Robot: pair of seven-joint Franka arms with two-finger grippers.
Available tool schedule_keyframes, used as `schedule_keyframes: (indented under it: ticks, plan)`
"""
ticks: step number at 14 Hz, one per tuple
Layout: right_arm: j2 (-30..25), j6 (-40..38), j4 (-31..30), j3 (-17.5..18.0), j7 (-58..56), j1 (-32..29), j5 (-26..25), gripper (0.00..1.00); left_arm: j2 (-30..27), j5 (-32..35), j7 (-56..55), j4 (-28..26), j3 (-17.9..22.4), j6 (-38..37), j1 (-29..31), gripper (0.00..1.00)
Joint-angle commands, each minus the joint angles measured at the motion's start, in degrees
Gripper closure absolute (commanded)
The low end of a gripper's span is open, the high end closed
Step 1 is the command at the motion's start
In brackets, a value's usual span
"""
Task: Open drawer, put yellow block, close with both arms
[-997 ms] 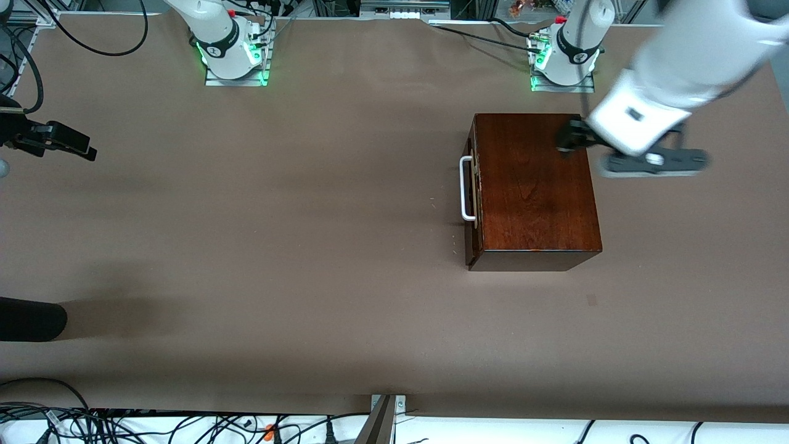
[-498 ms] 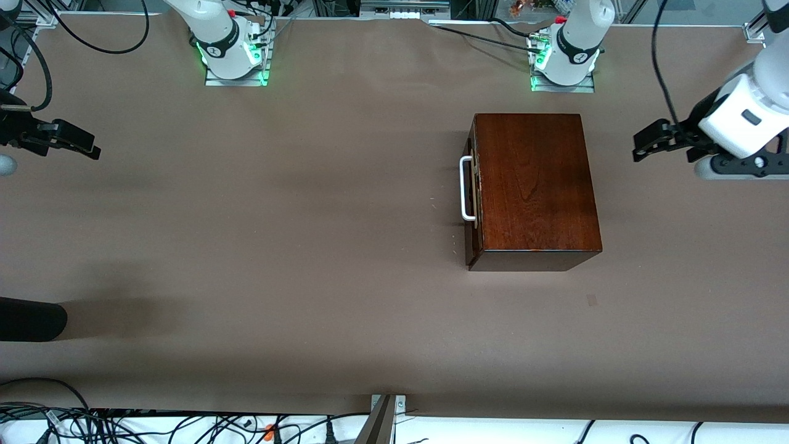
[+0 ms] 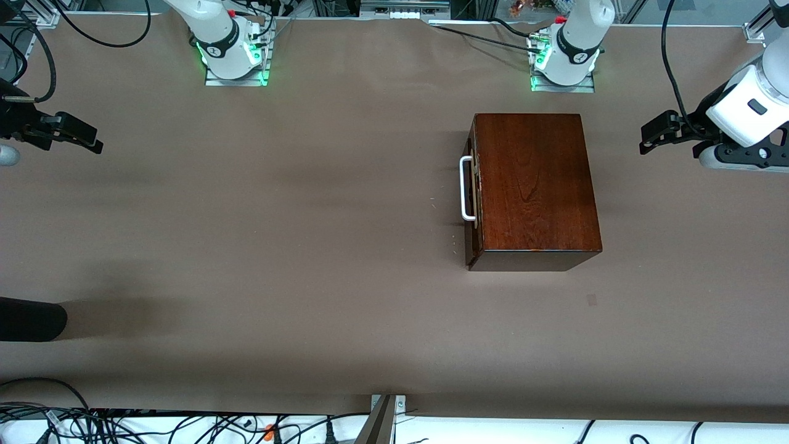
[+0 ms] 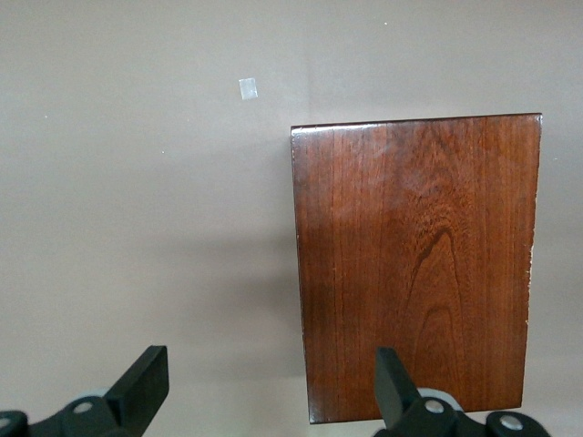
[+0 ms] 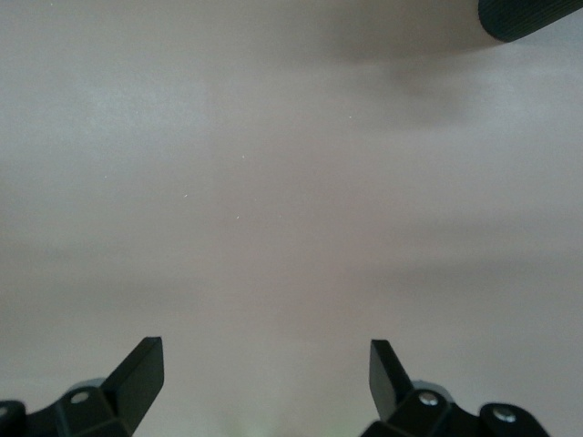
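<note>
Table, box, two grippers: all as I see them from my station.

I log the brown table [image 3: 308,246]; the mahogany box [image 3: 533,185] toward the left arm's end, its drawer [image 3: 473,191] shut flush, white handle [image 3: 466,188] facing the right arm's end. Left gripper [image 3: 652,137] hangs over bare table beside the box, fingers [image 4: 146,387] spread wide, holding nothing. Right gripper [image 3: 86,139] waits over the table's edge at its own end, fingers [image 5: 141,369] likewise apart. I find no yellow block in any view.

Mahogany box [image 3: 535,188] at 2 o'clock of table [image 3: 277,246], drawer [image 3: 473,191] shut, white handle [image 3: 466,188] facing 9 o'clock; left gripper [image 3: 652,137] at 3 o'clock; right gripper [image 3: 83,139] at 9 o'clock.
</note>
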Motion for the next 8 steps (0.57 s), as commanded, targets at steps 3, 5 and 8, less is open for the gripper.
schedule_keyframes:
  ticks: [3,5,8]
  plan:
    - [-1.4,0.42,-1.38,0.04,-0.72,0.11,-0.34,0.0,-1.43,-0.48,1.53,-1.41,-0.03,0.85,0.05,0.0]
    - [-1.32,0.42,-1.38,0.04,-0.72,0.11,-0.34,0.0,-1.35,-0.48,1.53,-1.32,-0.03,0.85,0.05,0.0]
    - [-1.32,0.42,-1.38,0.04,-0.72,0.11,-0.34,0.0,-1.17,-0.39,1.53,-1.06,-0.03,0.85,0.05,0.0]
